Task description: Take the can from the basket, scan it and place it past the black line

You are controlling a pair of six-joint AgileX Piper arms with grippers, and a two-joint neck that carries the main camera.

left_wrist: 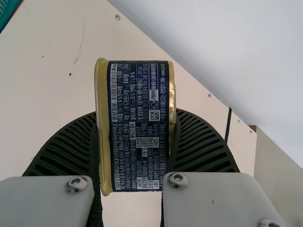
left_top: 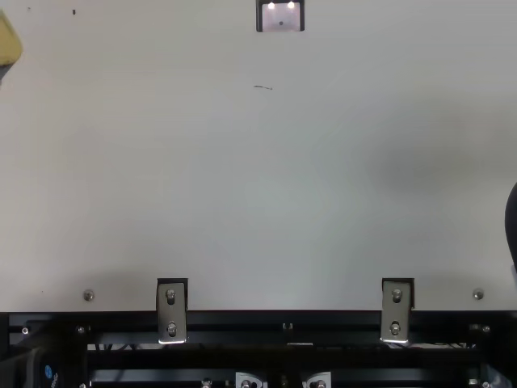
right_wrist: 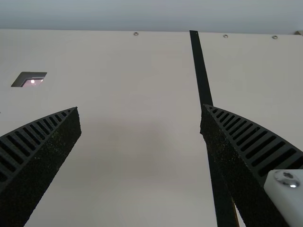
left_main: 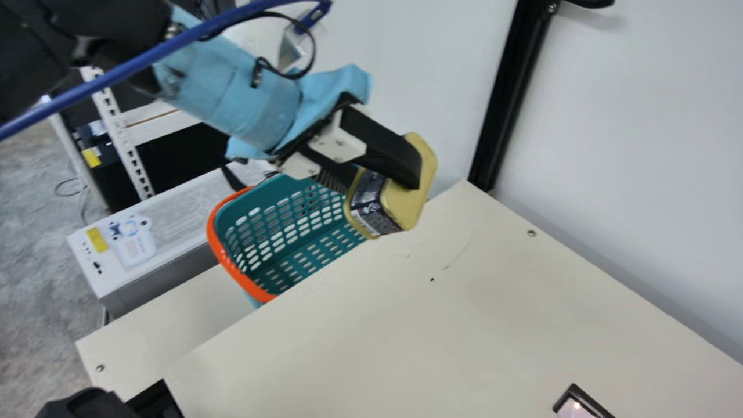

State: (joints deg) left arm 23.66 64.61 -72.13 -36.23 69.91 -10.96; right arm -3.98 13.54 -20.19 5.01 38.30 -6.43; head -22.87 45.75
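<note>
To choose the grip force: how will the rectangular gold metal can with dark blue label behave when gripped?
The can is probably stiff, being metal. Its flat faces should resist rolling, but smooth gold surfaces may slip.

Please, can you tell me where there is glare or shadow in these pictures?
Top view: two bright glints in the small framed window, soft shadow on the table at right; left wrist view: shine along the gold edge of the can; right wrist view: one glint in the window, faint shadow on the table.
</note>
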